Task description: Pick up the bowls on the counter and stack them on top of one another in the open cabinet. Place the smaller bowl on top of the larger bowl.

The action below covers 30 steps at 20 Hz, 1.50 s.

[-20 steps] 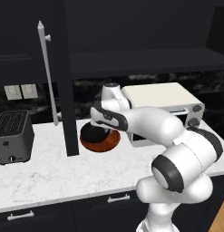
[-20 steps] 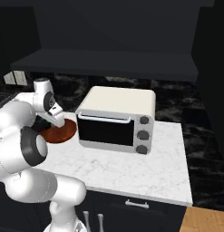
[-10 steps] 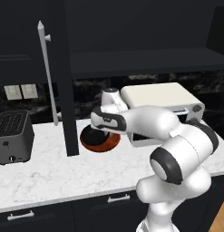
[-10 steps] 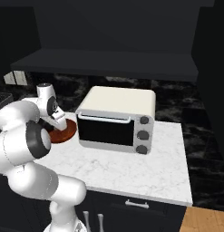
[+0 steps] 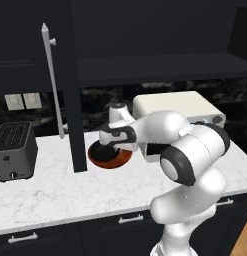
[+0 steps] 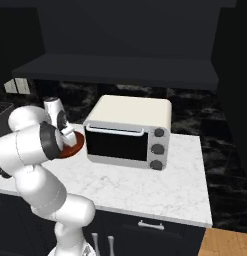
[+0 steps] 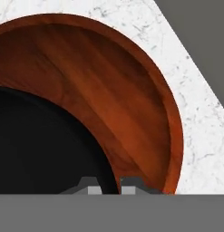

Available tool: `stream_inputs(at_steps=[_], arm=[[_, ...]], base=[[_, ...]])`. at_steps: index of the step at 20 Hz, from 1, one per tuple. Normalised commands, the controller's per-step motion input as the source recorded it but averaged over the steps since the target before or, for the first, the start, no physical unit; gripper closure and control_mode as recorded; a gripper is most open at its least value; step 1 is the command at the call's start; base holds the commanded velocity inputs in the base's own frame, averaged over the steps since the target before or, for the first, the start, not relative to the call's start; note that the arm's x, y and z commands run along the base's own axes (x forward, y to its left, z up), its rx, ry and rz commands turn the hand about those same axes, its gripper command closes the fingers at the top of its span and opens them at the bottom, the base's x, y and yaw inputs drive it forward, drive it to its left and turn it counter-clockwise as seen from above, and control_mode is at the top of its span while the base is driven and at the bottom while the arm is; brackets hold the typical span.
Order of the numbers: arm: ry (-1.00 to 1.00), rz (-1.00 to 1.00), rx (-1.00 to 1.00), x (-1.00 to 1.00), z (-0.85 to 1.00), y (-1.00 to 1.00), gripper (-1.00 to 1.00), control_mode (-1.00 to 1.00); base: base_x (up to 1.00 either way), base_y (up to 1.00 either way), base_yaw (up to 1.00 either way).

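1. Two bowls sat nested together on the white marble worktop (image 5: 55, 192): the small plain black bowl (image 7: 45, 145) was inside the wide, shallow, glossy reddish-brown wooden-looking bowl (image 5: 111, 156), pushed toward one side of it rather than centred.
2. That pair was near the back of the worktop, just right of the black wall cabinet's tall open door (image 5: 75, 95) with its long pale bar handle (image 5: 52, 80), and just left of the cream toaster oven (image 6: 127, 132).
3. Robot's gripper (image 7: 108, 186) was down low right over the bowls. From the hand camera, the two dark fingertips (image 7: 131, 185) poked up at the bottom edge with the black bowl's rim running between them, one tip on the inside, one over the brown bowl's wood.
4. Honestly couldn't tell if the gripper was actually squeezing that rim or just straddling it; too little of the tips was visible.
5. From the left base camera the white arm (image 5: 185, 150) curled over from the lower right and its wrist covered the top of the bowls, but the black bowl still showed under it, with the brown bowl's rim around its front.
6. Right base camera showed a sliver of the brown bowl (image 6: 72, 148) behind the arm's gripper.
7. Black two-slot toaster (image 5: 14, 150) sat well off at the left end of the worktop.
8. Dark cabinet shelf (image 6: 115, 70) ran above the worktop.
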Motion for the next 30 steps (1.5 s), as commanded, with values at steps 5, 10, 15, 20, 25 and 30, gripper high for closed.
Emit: stream_inputs(at_steps=[5, 10, 15, 20, 25, 30], arm=[[0.0, -0.02, -0.03, 0.35, -0.18, 0.0, 1.0, -1.0], [-0.02, 0.0, 0.0, 0.11, 0.02, 0.0, -1.0, -1.0], [-0.12, 0.0, 0.0, -0.16, 0.47, 0.0, -1.0, -1.0], [-0.01, 0.0, 0.04, -0.84, 0.16, 0.0, -1.0, -1.0], [0.0, 0.0, 0.08, -1.0, -0.04, -0.03, -1.0, -1.0], [0.0, 0.0, 0.0, -0.65, -0.37, 0.0, -1.0, -1.0]], base=[[0.0, 0.0, 0.0], [0.0, 0.0, 0.0], [0.0, 0.0, 0.0], [0.0, 0.0, 0.0], [0.0, 0.0, 0.0], [0.0, 0.0, 0.0]])
